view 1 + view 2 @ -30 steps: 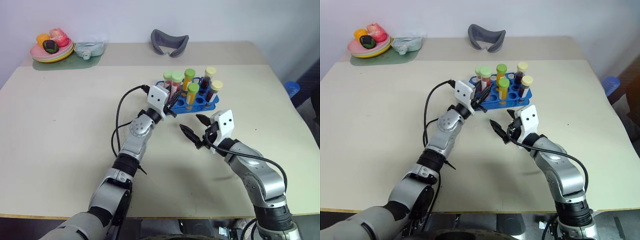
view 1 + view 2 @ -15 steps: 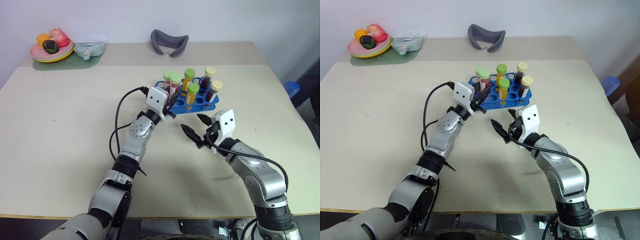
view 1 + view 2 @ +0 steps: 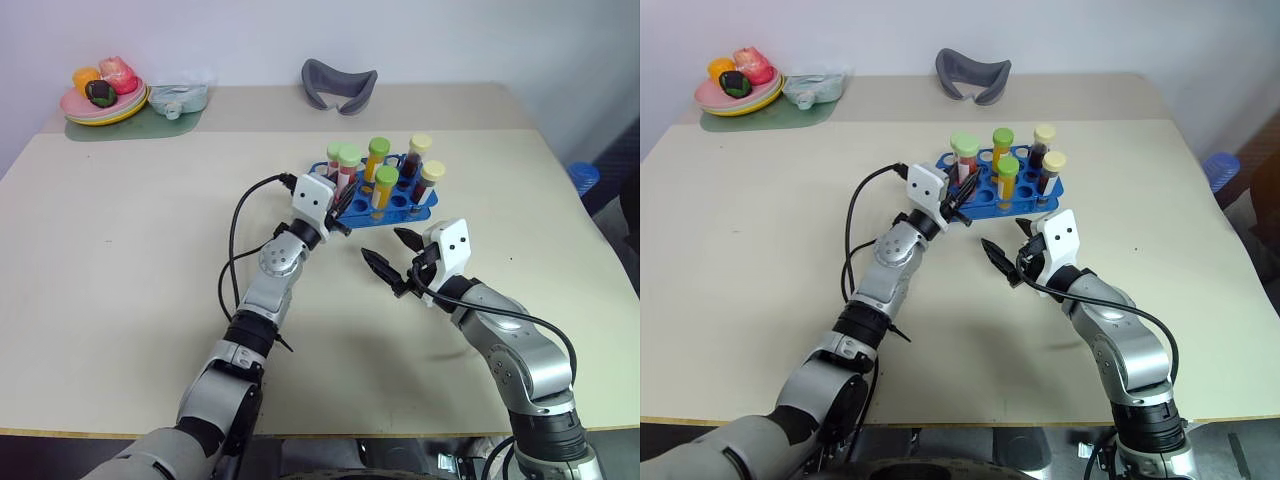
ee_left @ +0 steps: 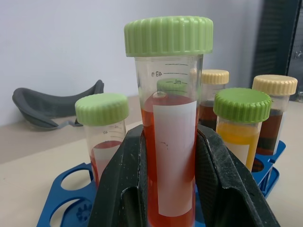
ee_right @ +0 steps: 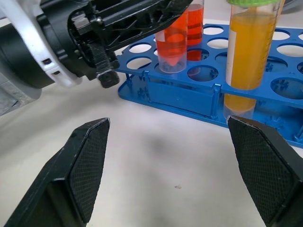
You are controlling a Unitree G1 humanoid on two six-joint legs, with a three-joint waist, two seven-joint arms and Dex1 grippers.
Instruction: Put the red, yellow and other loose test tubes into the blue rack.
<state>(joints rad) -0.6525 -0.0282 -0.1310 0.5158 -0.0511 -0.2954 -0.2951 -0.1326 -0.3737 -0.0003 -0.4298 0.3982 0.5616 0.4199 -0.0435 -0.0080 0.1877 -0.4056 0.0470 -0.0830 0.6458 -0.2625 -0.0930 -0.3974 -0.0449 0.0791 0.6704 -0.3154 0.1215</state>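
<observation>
Red tube (image 4: 168,156) stays clamped, lower over blue rack (image 3: 415,208).

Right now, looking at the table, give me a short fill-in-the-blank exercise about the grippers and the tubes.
1. The left gripper is shut on a red tube with a ____ cap.
2. The right gripper is ____ and holds nothing.
3. The held tube's tip hangs above the ____ rack.

Missing words: green; open; blue

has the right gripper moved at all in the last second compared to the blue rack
No. The right gripper hangs open over the beige table, the same gap in front of the blue plastic tube rack as before.
</observation>
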